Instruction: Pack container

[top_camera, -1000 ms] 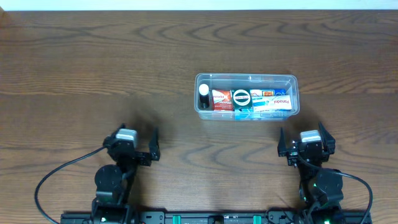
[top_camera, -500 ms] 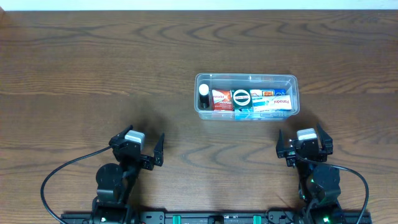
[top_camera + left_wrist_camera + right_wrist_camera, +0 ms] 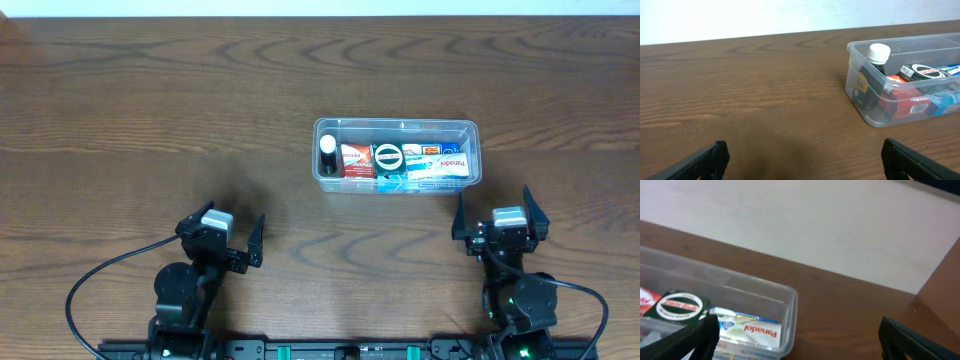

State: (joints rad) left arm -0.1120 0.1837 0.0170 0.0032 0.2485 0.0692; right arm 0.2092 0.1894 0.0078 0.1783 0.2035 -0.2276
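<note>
- Container: clear plastic rectangular tub with rounded corners and a raised rim, open side up.
- Sits flat on the brown wooden table, right of centre in the overhead view, long side running left to right.
- Contents fill the floor. A dark bottle with a white cap stands upright at the left end, with a red box beside it. A dark-green box with a white oval label lies mid-tub, and white-and-blue Panadol boxes lie at the right end.
</note>
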